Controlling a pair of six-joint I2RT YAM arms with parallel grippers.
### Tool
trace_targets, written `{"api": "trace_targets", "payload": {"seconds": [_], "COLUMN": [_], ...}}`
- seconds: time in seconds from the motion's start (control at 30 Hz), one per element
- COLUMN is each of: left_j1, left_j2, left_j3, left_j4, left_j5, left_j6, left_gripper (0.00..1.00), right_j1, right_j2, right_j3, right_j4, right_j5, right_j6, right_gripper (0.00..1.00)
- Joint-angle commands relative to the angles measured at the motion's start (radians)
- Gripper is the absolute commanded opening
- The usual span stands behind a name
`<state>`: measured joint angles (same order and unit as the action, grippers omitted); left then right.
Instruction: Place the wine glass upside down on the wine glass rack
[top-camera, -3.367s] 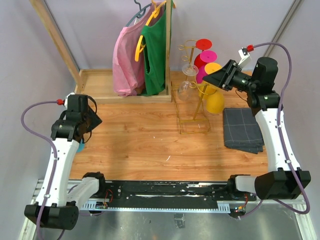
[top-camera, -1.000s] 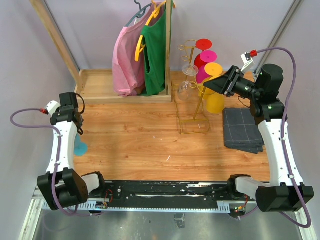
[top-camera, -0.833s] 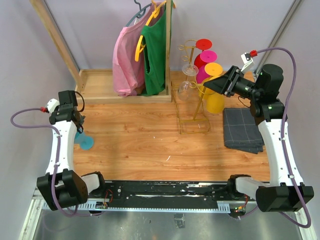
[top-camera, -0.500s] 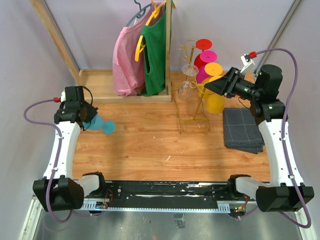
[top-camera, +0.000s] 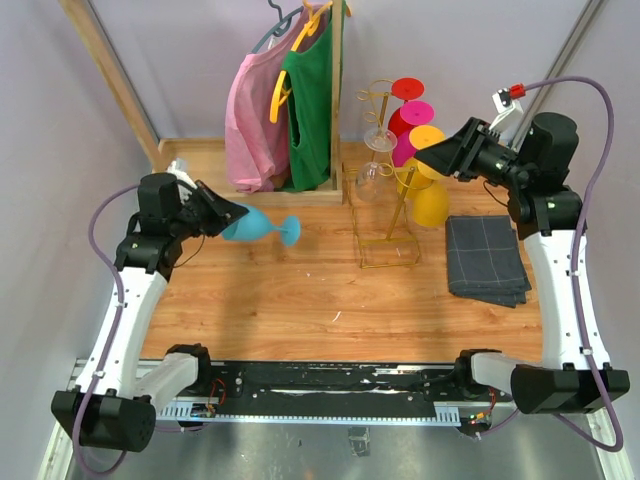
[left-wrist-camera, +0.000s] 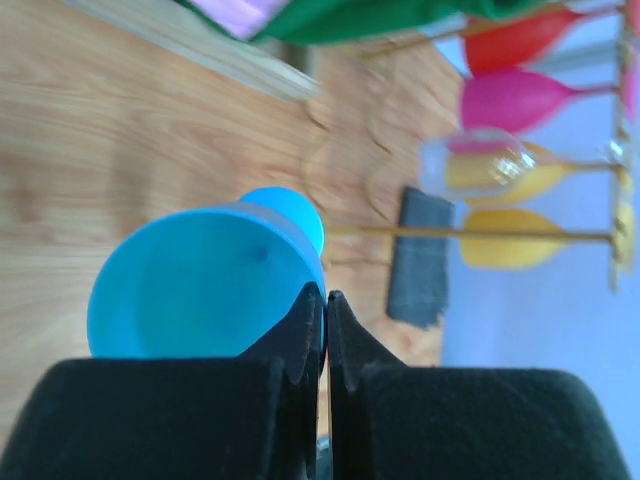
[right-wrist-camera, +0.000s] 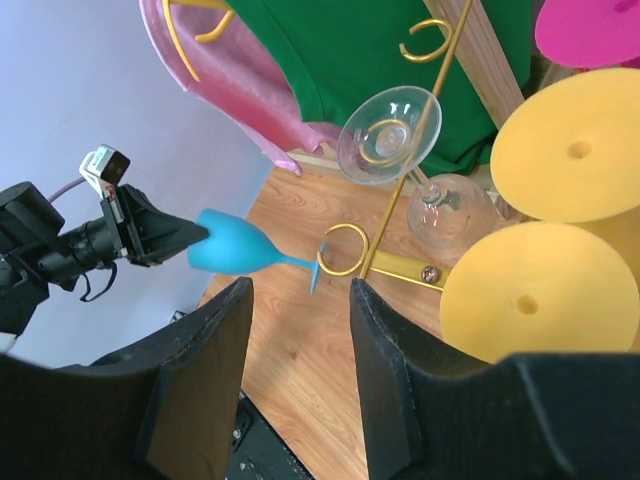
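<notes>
My left gripper (top-camera: 224, 214) is shut on the rim of a blue wine glass (top-camera: 254, 228) and holds it sideways above the table, foot pointing right towards the rack. In the left wrist view the fingertips (left-wrist-camera: 312, 318) pinch the bowl's rim (left-wrist-camera: 200, 285). The gold wire wine glass rack (top-camera: 390, 205) stands right of centre with red, pink, yellow and clear glasses hanging on it. It also shows in the left wrist view (left-wrist-camera: 470, 232) and the right wrist view (right-wrist-camera: 345, 250). My right gripper (top-camera: 428, 158) is open and empty, high beside the rack's top. The blue glass (right-wrist-camera: 235, 248) shows beyond the right gripper (right-wrist-camera: 300, 330).
A wooden clothes rack (top-camera: 200, 160) with a pink and a green garment (top-camera: 310, 100) stands at the back left, close to the gold rack. A folded grey cloth (top-camera: 487, 260) lies at the right. Yellow glasses (right-wrist-camera: 560, 150) hang close to my right gripper.
My left arm has lifted the blue glass from the table's left edge and swung it right and back towards the rack. My right gripper has shifted slightly up and right.
</notes>
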<state>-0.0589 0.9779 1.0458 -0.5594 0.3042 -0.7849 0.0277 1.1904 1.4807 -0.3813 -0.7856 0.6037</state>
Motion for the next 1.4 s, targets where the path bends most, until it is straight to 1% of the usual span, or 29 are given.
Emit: {"api": "trace_targets", "payload": {"seconds": [0.0, 0.1, 0.17, 0.27, 0.43, 0.5, 0.57, 0.63, 0.67, 0.8, 0.87, 0.93, 1.0, 1.07, 1.17, 1.2, 1.27, 1.37], "left_j1": [-0.06, -0.097, -0.119, -0.146, -0.149, -0.15, -0.151, -0.15, -0.15, -0.15, -0.15, -0.15, -0.151, -0.15, -0.151, -0.151, -0.151, -0.159], "left_j2": [-0.015, -0.017, -0.02, -0.02, 0.002, 0.024, 0.055, 0.096, 0.125, 0.292, 0.387, 0.428, 0.449, 0.467, 0.512, 0.526, 0.543, 0.56], "left_j3": [0.011, 0.038, 0.034, -0.026, -0.12, -0.135, -0.13, -0.12, -0.117, -0.082, -0.039, 0.016, 0.071, 0.121, 0.174, 0.18, 0.174, 0.17], "left_j4": [0.218, 0.303, 0.39, 0.642, 1.056, 1.195, 1.306, 1.437, 1.533, 2.059, 2.241, 2.274, 2.232, 2.202, 2.236, 2.254, 2.287, 2.313], "left_j5": [0.277, 0.352, 0.421, 0.554, 0.643, 0.657, 0.667, 0.669, 0.664, 0.58, 0.52, 0.479, 0.475, 0.464, 0.408, 0.38, 0.316, 0.27], "left_j6": [-0.073, -0.122, -0.179, -0.339, -0.637, -0.747, -0.818, -0.906, -0.975, -1.346, -1.467, -1.505, -1.488, -1.466, -1.508, -1.53, -1.559, -1.58], "left_gripper": [0.0, 0.0, 0.0, 0.0, 0.0, 0.0, 0.0, 0.0, 0.0, 0.0, 0.0, 0.0, 0.0, 0.0, 0.0, 0.0, 0.0, 0.0], "right_j1": [-0.011, -0.011, -0.011, -0.011, -0.011, -0.011, -0.011, -0.011, -0.011, -0.011, -0.011, -0.009, -0.005, 0.002, 0.01, 0.012, 0.016, 0.029], "right_j2": [0.02, 0.012, 0.005, 0.005, 0.018, 0.019, 0.022, 0.021, 0.019, 0.021, 0.023, 0.029, 0.035, 0.043, 0.064, 0.073, 0.093, 0.13], "right_j3": [0.075, 0.104, 0.114, 0.135, 0.159, 0.158, 0.15, 0.129, 0.115, 0.065, 0.052, 0.041, 0.031, 0.015, -0.008, -0.009, -0.008, 0.004], "right_j4": [-0.032, -0.058, -0.07, -0.094, -0.135, -0.133, -0.12, -0.076, -0.047, 0.092, 0.164, 0.25, 0.355, 0.494, 0.74, 0.841, 0.977, 1.185], "right_j5": [-0.008, 0.011, 0.027, 0.034, 0.046, 0.044, 0.033, 0.001, -0.019, -0.098, -0.132, -0.17, -0.205, -0.241, -0.274, -0.279, -0.282, -0.279], "right_j6": [0.014, 0.009, 0.002, -0.01, -0.042, -0.044, -0.042, -0.022, -0.003, 0.085, 0.141, 0.201, 0.272, 0.37, 0.533, 0.59, 0.691, 0.843], "right_gripper": [0.46, 0.46, 0.46, 0.47, 0.48, 0.48, 0.48, 0.48, 0.48, 0.48, 0.47, 0.48, 0.48, 0.48, 0.47, 0.47, 0.47, 0.47]}}
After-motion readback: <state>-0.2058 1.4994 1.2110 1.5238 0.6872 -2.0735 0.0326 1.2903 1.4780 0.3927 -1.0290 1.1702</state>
